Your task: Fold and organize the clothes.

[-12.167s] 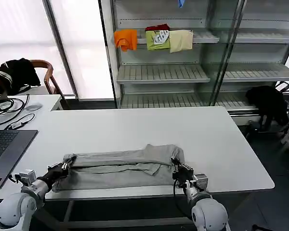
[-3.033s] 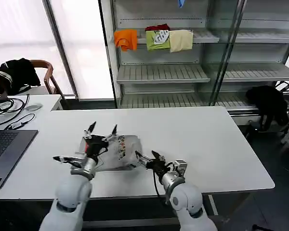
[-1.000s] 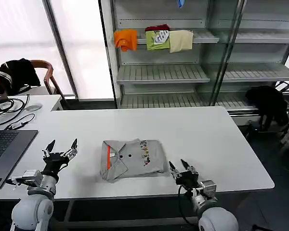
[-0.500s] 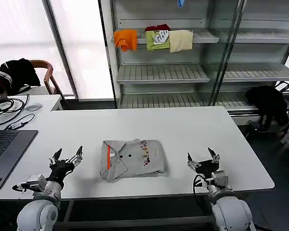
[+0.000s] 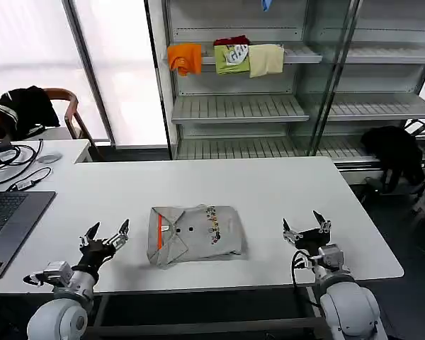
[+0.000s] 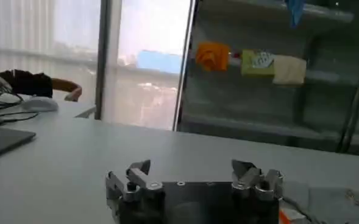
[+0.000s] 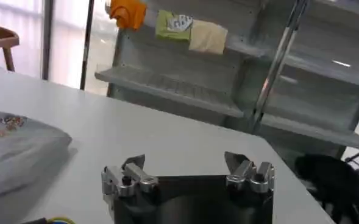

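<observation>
The light grey shirt [image 5: 196, 234] lies folded into a neat rectangle near the front middle of the white table [image 5: 269, 191], collar with its orange strip toward my left, small colourful print on top. Its edge also shows in the right wrist view [image 7: 17, 149] and in the left wrist view [image 6: 325, 199]. My left gripper [image 5: 105, 233] hovers open left of the shirt, apart from it, nothing between its fingers. My right gripper [image 5: 306, 225] is open too, right of the shirt with a clear gap. Each wrist view shows its own jaws spread wide: left gripper [image 6: 193, 172], right gripper [image 7: 184, 163].
A laptop [image 5: 7, 219] and cables [image 5: 10, 156] sit at the table's left end. Behind stands a shelf unit [image 5: 241, 106] with orange, green and cream folded garments [image 5: 227, 58]. A chair with a dark garment [image 5: 25, 110] is at the far left; a black garment [image 5: 393, 152] lies at the right.
The long fold seen earlier has become a compact rectangle. Over the last second both open grippers changed position: the right one moved out rightward, the left one shifted slightly toward the front edge.
</observation>
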Available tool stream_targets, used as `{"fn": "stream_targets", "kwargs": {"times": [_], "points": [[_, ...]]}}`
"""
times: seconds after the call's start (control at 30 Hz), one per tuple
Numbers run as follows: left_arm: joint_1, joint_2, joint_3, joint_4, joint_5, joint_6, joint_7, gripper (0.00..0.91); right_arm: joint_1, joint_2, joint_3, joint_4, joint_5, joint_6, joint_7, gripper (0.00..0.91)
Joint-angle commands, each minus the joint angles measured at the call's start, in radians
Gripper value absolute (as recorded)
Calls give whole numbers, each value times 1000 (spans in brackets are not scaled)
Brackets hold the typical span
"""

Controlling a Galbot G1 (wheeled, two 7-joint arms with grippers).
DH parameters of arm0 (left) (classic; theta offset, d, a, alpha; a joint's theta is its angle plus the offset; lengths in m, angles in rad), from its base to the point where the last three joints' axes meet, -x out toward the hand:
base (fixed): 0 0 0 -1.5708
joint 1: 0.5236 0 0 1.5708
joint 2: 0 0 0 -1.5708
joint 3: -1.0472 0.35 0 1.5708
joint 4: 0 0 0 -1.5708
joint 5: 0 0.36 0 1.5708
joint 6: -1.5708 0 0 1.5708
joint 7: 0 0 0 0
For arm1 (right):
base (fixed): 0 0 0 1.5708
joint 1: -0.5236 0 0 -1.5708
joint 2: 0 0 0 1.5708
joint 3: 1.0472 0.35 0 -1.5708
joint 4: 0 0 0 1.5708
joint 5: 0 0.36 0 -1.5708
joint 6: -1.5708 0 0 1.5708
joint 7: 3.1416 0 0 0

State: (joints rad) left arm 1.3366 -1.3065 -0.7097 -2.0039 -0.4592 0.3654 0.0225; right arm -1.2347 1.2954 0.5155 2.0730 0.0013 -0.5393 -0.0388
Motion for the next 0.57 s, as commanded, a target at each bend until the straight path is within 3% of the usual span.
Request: {"fn": "stream_targets", "kwargs": {"times": [0.03,0.57], "points": [[3,1,-5,-21,-9,1,-26,907,5,-2,6,-6,48,8,-2,907],[-31,3,10,-5,-9,-15,-48,907,31,-6,-19,-14,23,-32,13,907]]}}
